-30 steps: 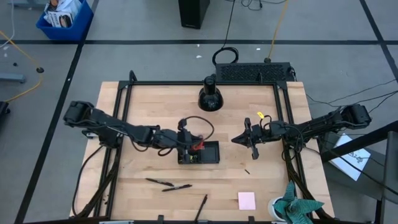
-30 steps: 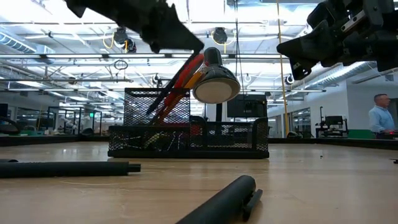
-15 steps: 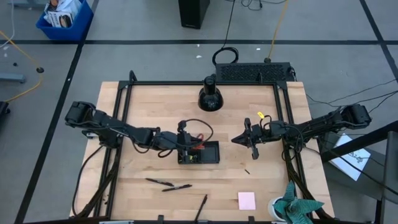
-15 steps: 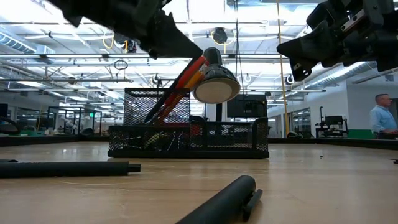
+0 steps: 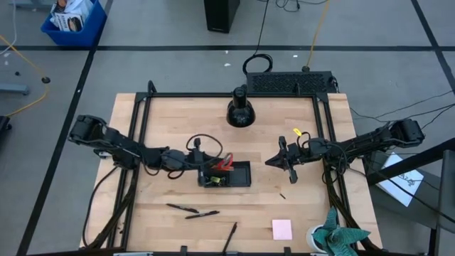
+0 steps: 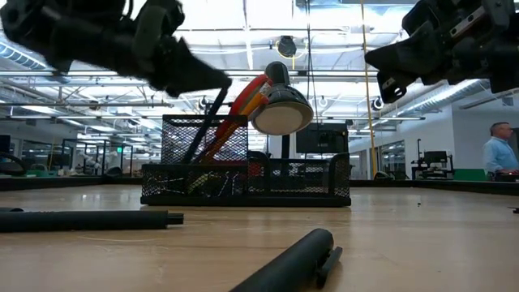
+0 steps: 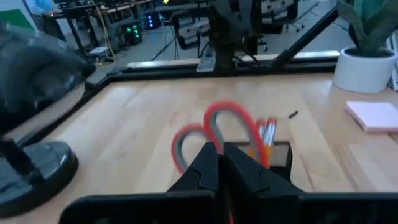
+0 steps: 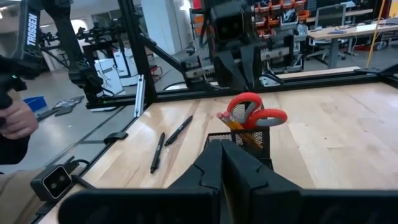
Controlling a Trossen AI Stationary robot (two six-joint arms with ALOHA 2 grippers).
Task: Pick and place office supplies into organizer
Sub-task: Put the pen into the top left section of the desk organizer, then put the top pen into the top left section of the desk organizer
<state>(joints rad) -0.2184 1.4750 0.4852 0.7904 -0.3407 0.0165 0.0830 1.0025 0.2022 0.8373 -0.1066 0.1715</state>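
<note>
The left claw [image 5: 201, 162] has its two dark fingers pressed together with a thin dark pen between them, and hangs just beside the left end of the small black mesh organizer tray [image 5: 238, 174] at the middle of the pale wooden counter [image 5: 298, 206]. In the tall compartment at that end, red-handled scissors [image 5: 225, 164] stand handles up, leaning among orange pencils [image 6: 243, 109].

The right claw [image 5: 284, 162] is closed and empty, raised above the counter well to the right of the organizer, waiting.

Loose supplies lie on the counter: two thin dark pens [image 5: 192, 210] near the front on the left, a third dark pen [image 5: 232, 237] at the front edge, a pink sticky-note pad [image 5: 282, 229] at front right, and a tiny dark piece [image 5: 282, 195] in front of the right claw.

The next pick is probably one of the pens. To do it well, the left claw should let go of the pen it holds, rise clear of the scissor handles, open over the middle of a pen, and close across its thin shaft, not along it.
</note>
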